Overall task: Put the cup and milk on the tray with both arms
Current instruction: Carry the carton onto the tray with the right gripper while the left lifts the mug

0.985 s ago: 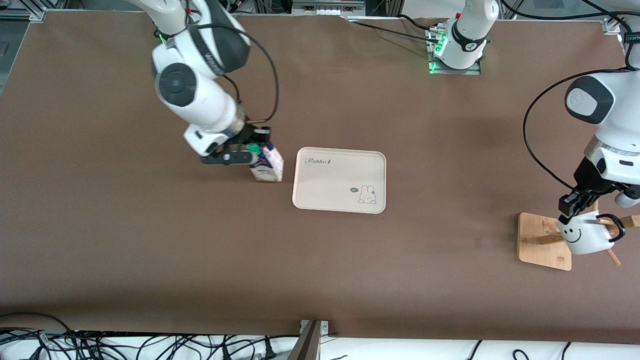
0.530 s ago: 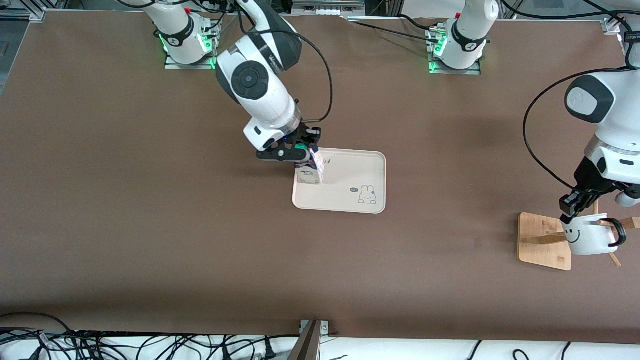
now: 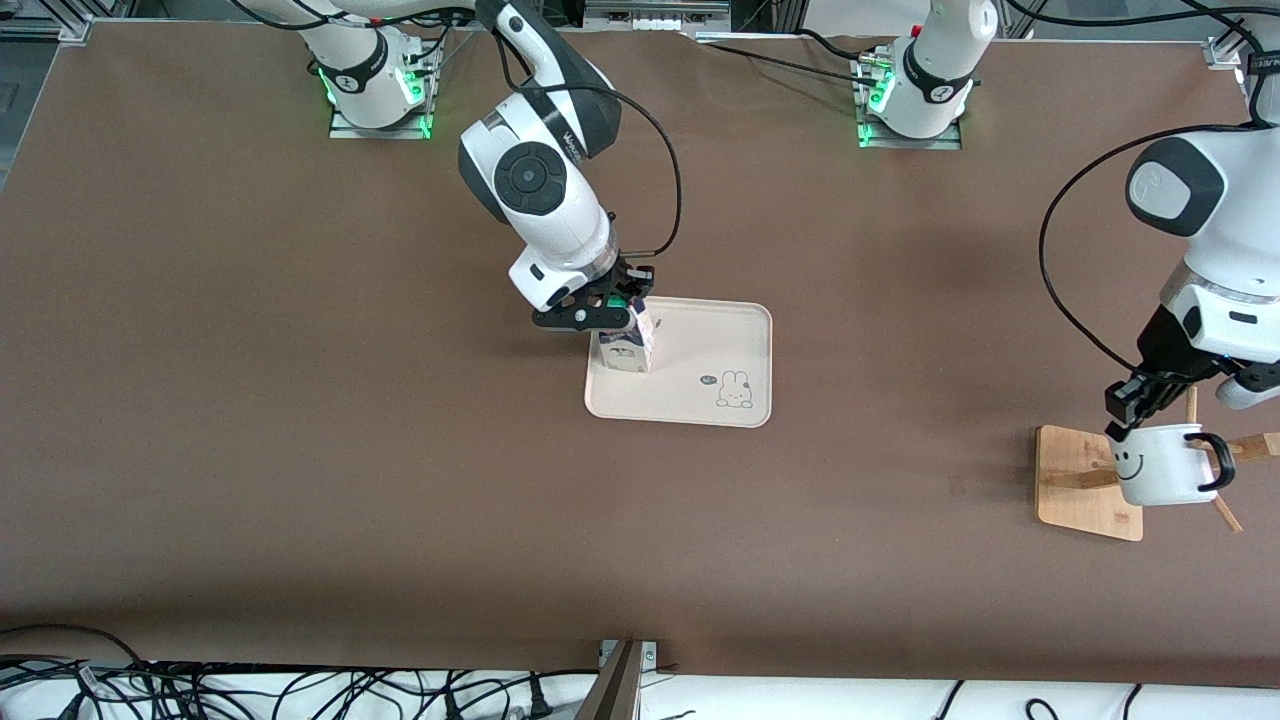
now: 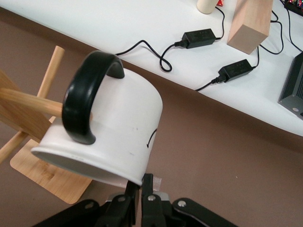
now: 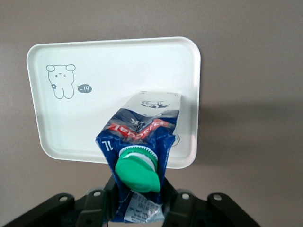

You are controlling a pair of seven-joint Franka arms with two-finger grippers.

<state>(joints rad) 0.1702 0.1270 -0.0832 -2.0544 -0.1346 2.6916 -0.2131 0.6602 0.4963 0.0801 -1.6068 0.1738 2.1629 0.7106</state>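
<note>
- Cream plastic, smooth and shallow-rimmed with rounded corners, made up the tray (image 3: 700,400), which lay mid-table with a small rabbit drawing near one corner.
- The milk (image 3: 622,350), a gable-top carton of glossy blue-and-white printed card with a round green screw cap, stood over the tray's end toward the right arm; whether its base already touched the tray could not be told.
- The right gripper (image 3: 608,312) was clamped on the carton's folded top, its black fingers pressed to both sides just beneath the cap.
- The milk half of the task therefore looked nearly finished, with only the setting down and release left.
- The cup (image 3: 1160,478), a glazed white mug with a black smiley face and a thick black loop handle, hung tilted over the wooden mug rack (image 3: 1085,490) near the left arm's end of the table, well apart from the tray.
- The left gripper (image 3: 1128,415) pinched the cup's rim, fingers closed tight on the thin wall.
- The cup was only just being drawn off the rack's pale wooden pegs; its carry to the tray was judged still to come.
</note>
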